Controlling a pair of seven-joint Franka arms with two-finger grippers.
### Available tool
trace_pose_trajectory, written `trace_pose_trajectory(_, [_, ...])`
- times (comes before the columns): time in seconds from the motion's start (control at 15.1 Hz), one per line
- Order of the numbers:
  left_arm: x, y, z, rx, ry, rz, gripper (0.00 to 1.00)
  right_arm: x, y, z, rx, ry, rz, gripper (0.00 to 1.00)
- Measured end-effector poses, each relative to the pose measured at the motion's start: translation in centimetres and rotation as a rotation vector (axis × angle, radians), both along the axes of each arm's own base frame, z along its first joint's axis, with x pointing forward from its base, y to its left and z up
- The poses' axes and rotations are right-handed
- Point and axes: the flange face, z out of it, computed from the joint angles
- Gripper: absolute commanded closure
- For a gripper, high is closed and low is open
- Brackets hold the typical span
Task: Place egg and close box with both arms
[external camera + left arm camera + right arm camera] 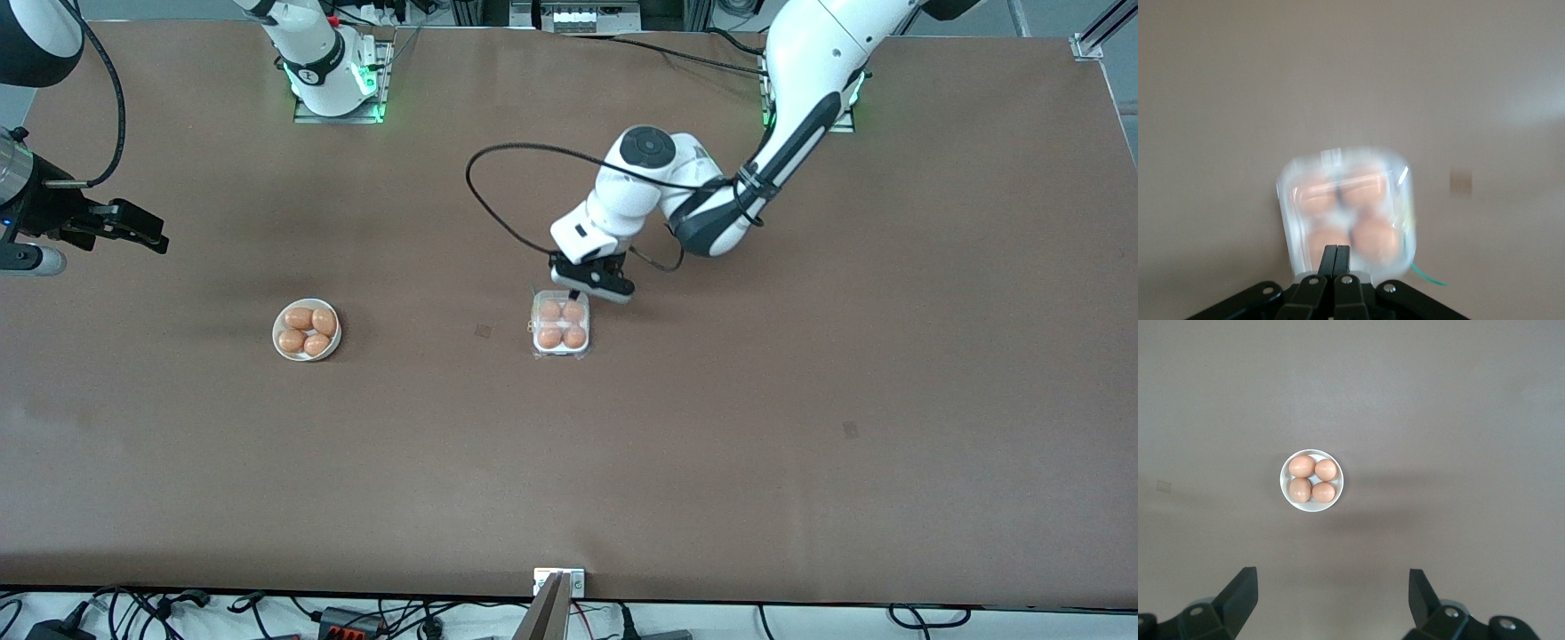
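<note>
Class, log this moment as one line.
box: four eggs, lid down | left gripper: shut, at box edge | right gripper: open, waits above table | bowl: four eggs

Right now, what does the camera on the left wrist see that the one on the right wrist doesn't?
Only the left wrist view shows the box, a clear carton with four eggs under its lid, and the left gripper with fingers pressed together at its edge. Only the right wrist view shows the white bowl with four eggs, and the right gripper spread open high above it. Both share the bare brown table.
</note>
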Motion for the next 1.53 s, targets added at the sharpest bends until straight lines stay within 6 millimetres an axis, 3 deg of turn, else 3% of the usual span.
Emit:
trace_pose_trajectory(0.13, [2.2, 0.1, 1.1, -0.022, -0.025, 0.025, 0.99, 0.0, 0.0, 0.1, 0.000, -0.001, 0.000, 0.00])
trace_pose_trajectory(0.2, [2.2, 0.1, 1.0, -0.016, -0.021, 0.025, 0.99, 0.0, 0.0, 0.1, 0.000, -0.001, 0.000, 0.00])
trace_pose_trajectory(0.4, [1.3, 0.3, 0.7, 0.120, 0.053, 0.021, 0.99, 0.0, 0.1, 0.1, 0.000, -0.004, 0.001, 0.00])
trace_pose_trajectory(0.73, [-1.9, 1.6, 5.6, 0.500, 0.213, 0.001, 0.99, 0.1, 0.4, 0.1, 0.000, -0.010, 0.008, 0.00])
trace_pose_trajectory(0.93, [-2.8, 2.9, 8.1, 0.674, 0.296, -0.144, 0.98, 0.2, 0.4, 0.2, 0.000, -0.018, 0.007, 0.00])
trace_pose_trajectory(1.13, [-1.7, 5.3, 9.3, 0.764, 0.376, -0.377, 0.90, 0.2, 0.3, 0.2, 0.000, -0.019, 0.006, 0.00])
trace_pose_trajectory(1.19, [-0.8, 6.5, 10.0, 0.778, 0.401, -0.446, 0.79, 0.2, 0.3, 0.2, 0.000, -0.019, 0.006, 0.00])
trace_pose_trajectory(1.33, [1.7, 9.5, 11.5, 0.770, 0.432, -0.504, 0.28, 0.2, 0.3, 0.2, 0.000, -0.020, 0.006, 0.00])
trace_pose_trajectory(1.39, [3.1, 11.6, 12.2, 0.763, 0.453, -0.504, 0.10, 0.2, 0.3, 0.2, 0.000, -0.020, 0.006, 0.00])
trace_pose_trajectory(1.46, [4.4, 14.0, 12.9, 0.756, 0.477, -0.495, 0.00, 0.2, 0.3, 0.2, 0.000, -0.020, 0.006, 0.00])
trace_pose_trajectory(1.53, [5.5, 16.0, 13.4, 0.749, 0.492, -0.475, 0.00, 0.2, 0.3, 0.1, 0.000, -0.019, 0.006, 0.00])
